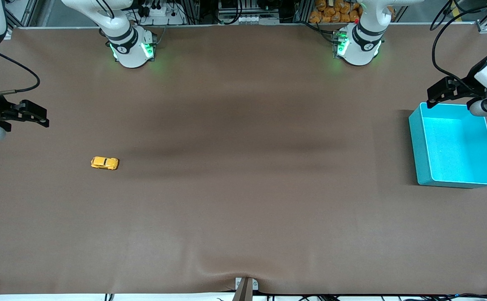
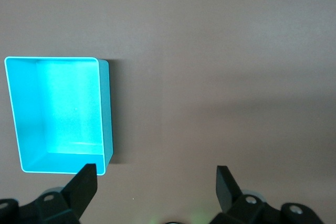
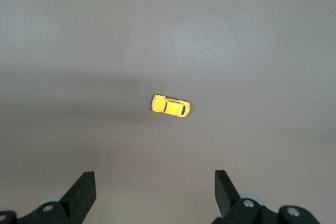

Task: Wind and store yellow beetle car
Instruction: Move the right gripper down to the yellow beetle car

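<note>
The car [image 1: 104, 163] is left free at table's 9 o'clock for the wide-open right gripper [image 1: 38, 115], while the open left gripper [image 1: 440, 93] is parked by the bin [image 1: 415, 138] at 3 o'clock, waiting.

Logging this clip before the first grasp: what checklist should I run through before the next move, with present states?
1. Yellow beetle car on its wheels on the table, nothing touching it: ok.
2. Right gripper open, car in its wrist view: ok.
3. Right gripper over the car: not ok; it hangs at the right arm's end of the table, to the side of the car.
4. Teal bin upright, nothing seen inside: ok.
5. Left gripper open, waiting at the bin's edge: ok.
6. Car's spring wound: cannot tell.
</note>
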{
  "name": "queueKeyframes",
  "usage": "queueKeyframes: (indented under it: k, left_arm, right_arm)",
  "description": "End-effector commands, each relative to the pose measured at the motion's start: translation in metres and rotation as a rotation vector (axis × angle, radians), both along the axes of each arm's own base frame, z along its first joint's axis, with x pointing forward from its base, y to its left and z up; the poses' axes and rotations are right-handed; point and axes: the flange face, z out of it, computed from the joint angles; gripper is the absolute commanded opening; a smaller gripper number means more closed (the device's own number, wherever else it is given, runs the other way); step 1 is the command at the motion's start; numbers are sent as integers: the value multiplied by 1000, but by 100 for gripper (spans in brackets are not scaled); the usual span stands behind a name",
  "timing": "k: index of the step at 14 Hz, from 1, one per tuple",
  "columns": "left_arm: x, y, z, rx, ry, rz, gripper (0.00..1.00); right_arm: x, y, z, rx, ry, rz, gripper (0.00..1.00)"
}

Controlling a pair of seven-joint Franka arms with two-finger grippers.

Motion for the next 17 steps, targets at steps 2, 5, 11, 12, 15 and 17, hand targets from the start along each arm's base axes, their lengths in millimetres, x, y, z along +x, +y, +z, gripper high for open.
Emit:
queueKeyframes:
  k: [2, 5, 11, 12, 15, 17]
  left_arm:
    - [-4, 0, 8, 15, -4, -22, 100]
    - [-3, -1, 6, 3, 0, -22, 100]
    - [1, 1, 8, -2, -14, -20, 100]
    - [1, -3, 8, 2, -16, -24, 100]
    - [1, -2, 9, -3, -19, -20, 100]
    - [2, -4, 9, -3, -24, -23, 100]
  right_arm:
    - [1, -4, 8, -2, -4, -14, 100]
    - [-2, -4, 4, 0, 22, -56, 100]
    - [11, -7, -24, -58, 57, -303, 100]
    - [12, -6, -27, -62, 60, -348, 100]
    - [22, -14, -51, -71, 77, -377, 100]
    - [27, -14, -72, -70, 82, -456, 100]
